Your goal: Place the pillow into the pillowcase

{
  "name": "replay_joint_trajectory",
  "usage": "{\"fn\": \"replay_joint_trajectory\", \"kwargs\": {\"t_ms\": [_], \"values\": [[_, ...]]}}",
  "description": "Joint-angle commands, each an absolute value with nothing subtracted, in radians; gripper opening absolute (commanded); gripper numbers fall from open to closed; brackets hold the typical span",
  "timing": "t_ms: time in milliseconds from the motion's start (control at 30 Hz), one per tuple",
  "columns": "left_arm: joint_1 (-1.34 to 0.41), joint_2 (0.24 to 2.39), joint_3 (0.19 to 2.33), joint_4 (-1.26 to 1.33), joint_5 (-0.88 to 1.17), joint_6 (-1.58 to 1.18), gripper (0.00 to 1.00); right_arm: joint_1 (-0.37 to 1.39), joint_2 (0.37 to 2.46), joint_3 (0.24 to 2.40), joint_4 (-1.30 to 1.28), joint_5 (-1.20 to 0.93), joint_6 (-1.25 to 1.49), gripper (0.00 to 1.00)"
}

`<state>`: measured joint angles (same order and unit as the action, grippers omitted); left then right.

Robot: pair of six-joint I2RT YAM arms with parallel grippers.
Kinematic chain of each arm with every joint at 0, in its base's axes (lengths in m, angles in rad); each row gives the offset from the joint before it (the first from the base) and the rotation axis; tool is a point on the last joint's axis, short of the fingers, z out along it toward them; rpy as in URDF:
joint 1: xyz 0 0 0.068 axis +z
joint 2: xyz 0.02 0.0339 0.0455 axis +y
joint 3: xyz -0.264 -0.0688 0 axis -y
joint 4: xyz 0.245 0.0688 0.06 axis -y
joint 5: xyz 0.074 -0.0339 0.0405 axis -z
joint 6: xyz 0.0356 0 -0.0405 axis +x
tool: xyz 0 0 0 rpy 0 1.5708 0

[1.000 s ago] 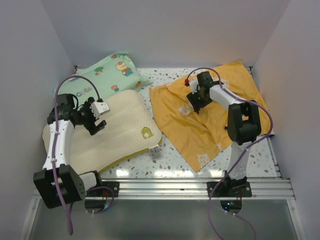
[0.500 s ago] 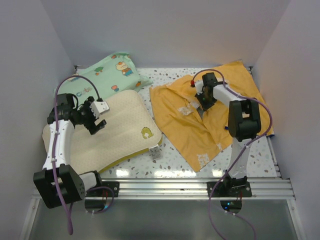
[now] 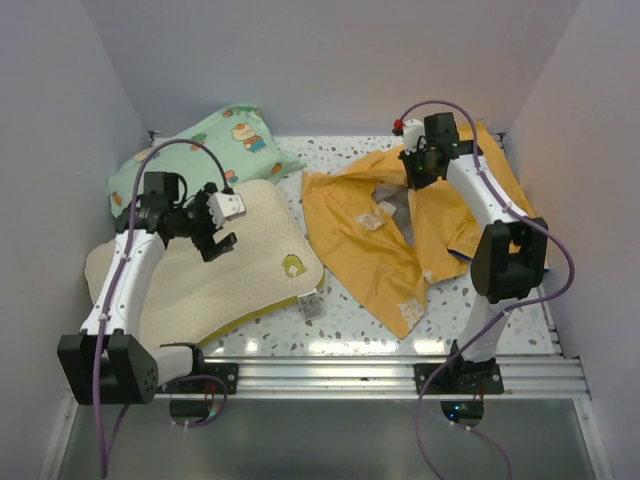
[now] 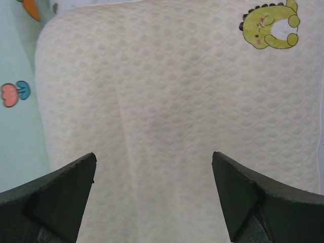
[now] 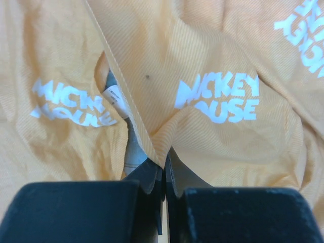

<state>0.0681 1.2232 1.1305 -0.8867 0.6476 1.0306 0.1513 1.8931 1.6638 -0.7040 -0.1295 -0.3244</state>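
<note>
We see the pillow point(image 3: 215, 270) lying flat on the left half of the bench point(image 3: 345, 322). Its long axis runs from near-left up toward far-right, and its green dinosaur mark point(image 3: 292, 265) sits at the corner closest to the pillowcase point(image 3: 365, 255). The left gripper point(image 3: 222, 225) hovers over the pillow's far part with its jaws wide apart, holding nothing; its wrist view shows only bare textured cover between the fingers point(image 4: 61, 187). The pillowcase is spread orange side up on the right half, near the pillow but apart from it. The right gripper point(image 3: 422, 172) is pinched together on a hem at the case's far side, holding it raised so a grey gap shows beneath the fold. We judge that the left arm is nearer the pillow, which must travel rightward, short end first, toward that gap.
</note>
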Motion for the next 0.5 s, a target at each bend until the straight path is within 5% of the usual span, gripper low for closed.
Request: {"fn": "replay_joint_trajectory", "kwargs": {"t_ms": [0,400,467], "values": [[0.008,1.219,1.019,-0.781,0.529,0.907,1.00,0.150,1.835,1.706,-0.752,-0.178,-0.293,0.00],[-0.137,1.518,0.782,-0.422,0.334,0.877,1.00,0.150,1.806,1.680,-0.810,-0.222,-0.285,0.00],[-0.138,1.566,0.769,-0.384,0.324,0.877,0.91,0.150,1.787,1.671,-0.815,-0.233,-0.282,0.00]]}}
